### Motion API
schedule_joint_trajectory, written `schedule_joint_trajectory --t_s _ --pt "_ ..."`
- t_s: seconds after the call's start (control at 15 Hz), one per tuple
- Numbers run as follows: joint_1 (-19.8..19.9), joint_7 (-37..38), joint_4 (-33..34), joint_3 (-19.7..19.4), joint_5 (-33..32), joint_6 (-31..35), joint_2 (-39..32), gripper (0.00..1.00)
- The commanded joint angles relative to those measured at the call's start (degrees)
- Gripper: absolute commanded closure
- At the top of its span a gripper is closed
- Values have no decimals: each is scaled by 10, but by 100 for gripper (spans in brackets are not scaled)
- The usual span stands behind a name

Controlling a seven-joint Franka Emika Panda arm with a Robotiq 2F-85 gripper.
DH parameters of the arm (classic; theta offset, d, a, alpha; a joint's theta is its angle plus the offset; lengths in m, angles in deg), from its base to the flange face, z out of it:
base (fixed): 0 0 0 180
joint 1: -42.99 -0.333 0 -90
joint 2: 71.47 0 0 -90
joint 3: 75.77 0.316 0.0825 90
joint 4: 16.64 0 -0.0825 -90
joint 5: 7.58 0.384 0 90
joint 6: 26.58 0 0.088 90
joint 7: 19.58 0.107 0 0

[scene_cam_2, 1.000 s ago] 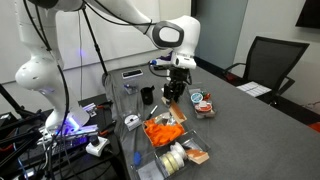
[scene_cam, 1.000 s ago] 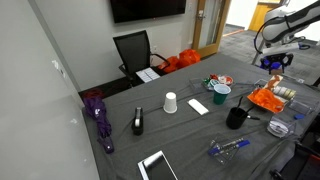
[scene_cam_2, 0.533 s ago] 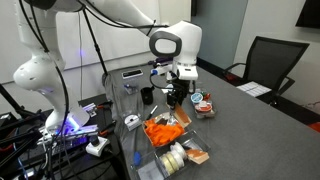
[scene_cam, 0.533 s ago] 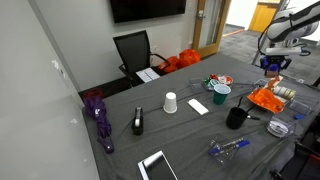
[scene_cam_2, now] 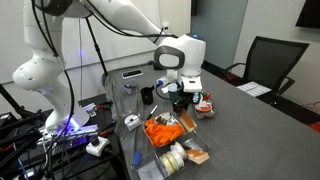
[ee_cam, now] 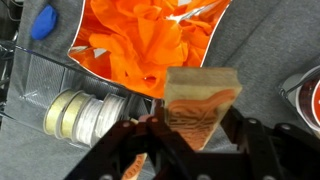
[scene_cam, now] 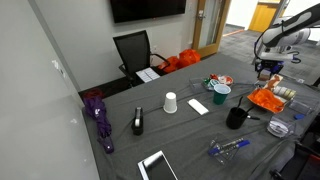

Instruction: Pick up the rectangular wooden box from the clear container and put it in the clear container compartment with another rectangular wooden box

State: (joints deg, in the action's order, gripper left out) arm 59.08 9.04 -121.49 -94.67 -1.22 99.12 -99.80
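The gripper (ee_cam: pixel 197 126) is closed on the rectangular wooden box (ee_cam: pixel 202 98): in the wrist view the two dark fingers (ee_cam: pixel 150 138) press its opposite sides, with the pale top face and reddish grain showing between them. The box hangs clear of everything beneath it, just past the edge of the clear container (ee_cam: pixel 100 76), with grey table (ee_cam: pixel 270 40) showing on its far side.

Below and beside the box, a white-edged tray is filled with crumpled orange material (ee_cam: pixel 140 40), and the neighbouring clear container holds rolls of tape (ee_cam: pixel 75 115). In an exterior view the gripper (scene_cam_2: pixel 183 102) sits by the end of the container farthest from the arm's base, while a brownish block that may be the second wooden box (scene_cam_2: pixel 196 154) lies close to the gripper; it is too small to tell for certain.

By my reading, the pick is done: the box is gripped and lifted out. What remains is the rest of the short carry, lowering the box in beside its twin, and letting go. The carry and the lowering have begun.
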Motion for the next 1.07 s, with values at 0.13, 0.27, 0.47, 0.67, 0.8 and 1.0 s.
schedule_joint_trajectory --t_s 0.13,0.27,0.47,0.67,0.8,1.0 --pt "8 3 47 -9 -9 0 -53 68" --pt "11 0 58 -12 -10 -1 -68 68" --pt "13 -2 70 -17 -10 6 -88 68" --pt "13 -1 80 -19 -11 12 -105 68" --pt "13 0 85 -21 -11 15 -114 68" --pt "14 -2 93 -22 -10 23 -126 68"
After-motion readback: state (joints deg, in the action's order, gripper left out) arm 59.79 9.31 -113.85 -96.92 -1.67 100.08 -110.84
